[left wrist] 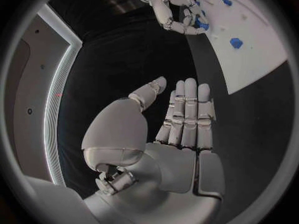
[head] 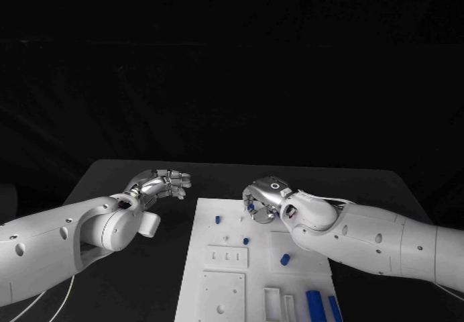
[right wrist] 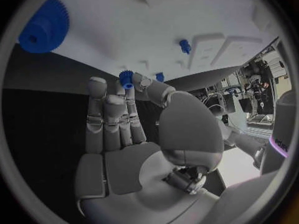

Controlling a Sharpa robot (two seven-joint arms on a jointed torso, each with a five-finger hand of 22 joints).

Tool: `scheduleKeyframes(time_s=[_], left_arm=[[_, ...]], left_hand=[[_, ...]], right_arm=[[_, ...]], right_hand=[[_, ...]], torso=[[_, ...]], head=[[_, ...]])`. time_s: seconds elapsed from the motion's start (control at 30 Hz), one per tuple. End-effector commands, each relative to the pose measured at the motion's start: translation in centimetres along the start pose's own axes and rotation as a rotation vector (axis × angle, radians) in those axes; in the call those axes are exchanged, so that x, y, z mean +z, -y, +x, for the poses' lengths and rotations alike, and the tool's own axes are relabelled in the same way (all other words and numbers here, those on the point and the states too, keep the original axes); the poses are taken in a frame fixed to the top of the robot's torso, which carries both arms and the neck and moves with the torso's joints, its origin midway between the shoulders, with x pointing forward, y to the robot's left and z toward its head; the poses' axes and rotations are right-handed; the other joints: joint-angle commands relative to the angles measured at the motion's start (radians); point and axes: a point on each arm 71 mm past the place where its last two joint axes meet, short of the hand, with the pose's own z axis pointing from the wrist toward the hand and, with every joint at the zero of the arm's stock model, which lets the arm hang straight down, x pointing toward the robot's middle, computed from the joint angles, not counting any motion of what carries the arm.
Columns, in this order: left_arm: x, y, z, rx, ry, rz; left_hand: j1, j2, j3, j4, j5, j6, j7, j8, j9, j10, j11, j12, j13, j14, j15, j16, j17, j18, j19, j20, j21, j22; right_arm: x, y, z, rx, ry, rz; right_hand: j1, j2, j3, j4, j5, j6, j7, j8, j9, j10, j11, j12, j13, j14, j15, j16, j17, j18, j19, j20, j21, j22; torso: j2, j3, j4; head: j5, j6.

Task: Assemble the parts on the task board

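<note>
Right hand (head: 263, 198) over far end of task board (head: 218, 282), pinching small blue gear (right wrist: 127, 78) at fingertips (I read this as carry-to-seat step). Left hand (head: 159, 183) off board over table (head: 126, 171), fingers apart, holding nothing. Next: align gear over its post, lower straight.

Both arms are clad in smooth, glossy white shells of rounded section, marked by small dark round recesses along their sides. The left arm (head: 68, 231) ends in a broad disc-shaped wrist housing with a small white block beside it; thin pale cables hang beneath its forearm. The right arm (head: 387, 245) shows dark seams between its shell segments. The left robot hand (head: 159, 184) and the right robot hand (head: 266, 198) are silver metal, with segmented fingers, flat grey palm plates and bulbous thumb bases. A small white ring marking sits on the right robot hand's back.
</note>
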Motion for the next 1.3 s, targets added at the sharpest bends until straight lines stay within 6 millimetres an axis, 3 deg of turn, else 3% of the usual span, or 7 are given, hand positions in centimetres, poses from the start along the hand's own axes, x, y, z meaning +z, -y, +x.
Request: scheduleKeyframes(time_s=[0.03, 0.63, 0.93, 1.3], left_arm=[[0.1, 0.2, 0.3, -0.001, -0.019, 0.010], [0.2, 0.2, 0.6, 0.000, -0.024, 0.011], [0.3, 0.2, 0.8, 0.002, -0.026, 0.012], [0.3, 0.2, 0.9, 0.004, -0.029, 0.014]], left_hand=[[-0.010, 0.003, 0.008, 0.000, -0.005, 0.005, -0.002, -0.004, 0.001, -0.008, 0.002, 0.003, 0.001, -0.009, 0.001, -0.005, -0.001, 0.012, -0.008, -0.001, 0.006, 0.020], [-0.009, 0.002, 0.009, 0.000, -0.006, 0.005, -0.002, -0.005, 0.001, -0.012, 0.004, 0.002, 0.000, -0.009, 0.001, -0.005, -0.002, 0.012, -0.008, -0.001, 0.007, 0.019], [-0.010, 0.002, 0.009, 0.000, -0.005, 0.005, -0.002, -0.005, 0.001, -0.013, 0.004, 0.001, 0.000, -0.009, 0.001, -0.005, -0.003, 0.012, -0.008, 0.000, 0.007, 0.019], [-0.010, 0.002, 0.009, 0.000, -0.006, 0.005, -0.002, -0.006, 0.002, -0.015, 0.005, 0.000, 0.000, -0.009, 0.001, -0.004, -0.003, 0.012, -0.009, 0.000, 0.008, 0.019]], right_arm=[[0.4, -0.3, -0.3, -0.018, 0.029, 0.010], [1.7, -1.0, -0.1, -0.031, 0.033, 0.015], [2.2, -1.2, 0.1, -0.037, 0.020, 0.014], [2.4, -1.2, 0.5, -0.044, -0.007, 0.018]], right_hand=[[0.002, 0.001, 0.006, -0.001, 0.003, 0.005, 0.002, 0.005, 0.002, 0.036, -0.013, 0.000, 0.034, -0.011, -0.017, 0.003, -0.001, 0.037, 0.000, -0.005, 0.005, 0.022], [0.002, 0.000, 0.008, 0.000, 0.003, 0.004, 0.002, 0.004, 0.003, 0.034, -0.012, -0.002, 0.037, -0.012, -0.017, 0.003, -0.003, 0.037, -0.002, -0.005, 0.006, 0.021], [0.002, 0.000, 0.009, 0.001, 0.003, 0.003, 0.002, 0.004, 0.004, 0.033, -0.012, -0.002, 0.038, -0.012, -0.016, 0.003, -0.003, 0.037, -0.002, -0.004, 0.006, 0.021], [0.001, 0.000, 0.009, 0.001, 0.003, 0.002, 0.002, 0.003, 0.005, 0.032, -0.011, -0.003, 0.040, -0.012, -0.016, 0.003, -0.004, 0.037, -0.003, -0.004, 0.006, 0.021]], torso=[[0.000, -0.0009, 0.0008], [0.003, 0.0013, 0.0012], [0.004, 0.0014, 0.0026], [0.005, 0.0014, -0.0013]], head=[[0.002, -0.002], [0.007, 0.002], [0.012, -0.001], [0.011, -0.005]])
